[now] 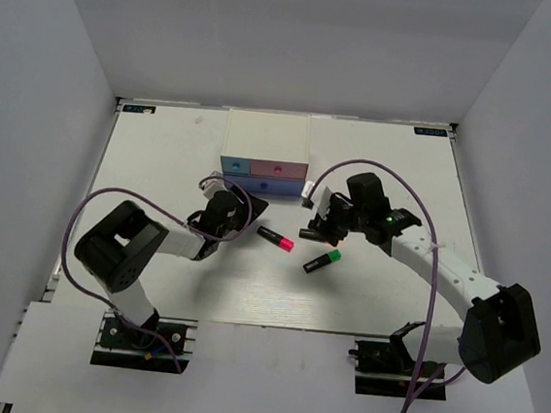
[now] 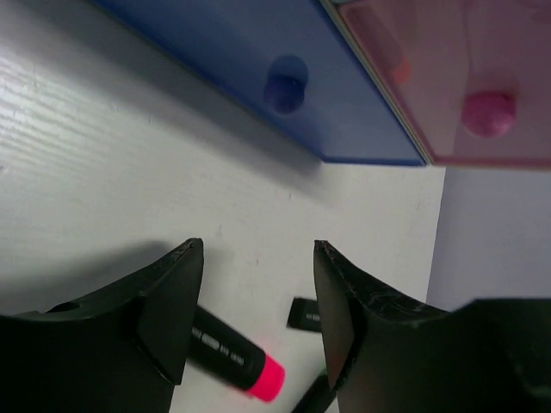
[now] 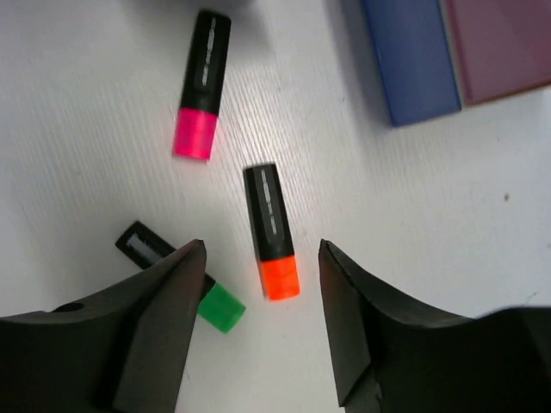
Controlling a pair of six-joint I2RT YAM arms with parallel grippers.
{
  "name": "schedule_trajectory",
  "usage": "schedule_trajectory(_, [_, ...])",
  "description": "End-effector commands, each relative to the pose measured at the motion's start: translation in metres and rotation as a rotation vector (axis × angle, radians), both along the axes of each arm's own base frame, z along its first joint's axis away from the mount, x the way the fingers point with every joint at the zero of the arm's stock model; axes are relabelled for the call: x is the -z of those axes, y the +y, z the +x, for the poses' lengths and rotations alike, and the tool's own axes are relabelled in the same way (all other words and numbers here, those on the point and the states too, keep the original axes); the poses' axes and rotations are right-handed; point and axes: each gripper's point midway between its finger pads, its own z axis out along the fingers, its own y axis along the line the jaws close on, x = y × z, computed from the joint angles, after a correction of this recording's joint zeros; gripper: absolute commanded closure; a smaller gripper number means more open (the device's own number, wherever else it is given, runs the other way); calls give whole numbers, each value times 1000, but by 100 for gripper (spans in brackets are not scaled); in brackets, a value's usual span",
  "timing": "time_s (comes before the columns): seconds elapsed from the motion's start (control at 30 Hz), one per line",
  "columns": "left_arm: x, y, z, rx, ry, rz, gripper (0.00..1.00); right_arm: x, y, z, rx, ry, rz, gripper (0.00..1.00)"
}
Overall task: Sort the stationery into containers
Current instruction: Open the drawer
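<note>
On the table before the white chest (image 1: 267, 137), pink-capped highlighter (image 3: 202, 86), orange-capped highlighter (image 3: 272, 231) and green-capped highlighter (image 3: 215, 305) lie loose, unsorted. Drawers look shut. Left gripper (image 2: 258, 249) and right gripper (image 3: 262, 249) both spread, holding nothing. By my reckoning, all three remain to sort
</note>
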Motion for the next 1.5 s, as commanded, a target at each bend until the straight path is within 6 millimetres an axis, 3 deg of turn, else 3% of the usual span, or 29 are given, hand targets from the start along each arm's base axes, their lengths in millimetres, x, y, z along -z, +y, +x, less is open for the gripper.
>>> schedule_trajectory(0.0, [-26,-9,30,-38,-76,-89,36,-14,-10,10,81,-44,59,42])
schedule_trajectory(0.13, [-13,-7,43,-69,-57,-64,40,-19,-23,18,138,-54,89,50])
schedule_trajectory(0.4, [-6,-4,69,-131,-60,-54,44,-22,-35,28,190,-43,125,52])
schedule_trajectory(0.83, [16,0,74,-158,-30,-51,52,-14,-41,28,208,1,131,53])
schedule_trajectory(1.27, [5,-4,92,-185,-66,-61,53,-10,-44,26,209,12,130,53])
schedule_trajectory(1.47, [9,7,96,-244,-47,-13,53,-10,-44,26,212,13,127,53])
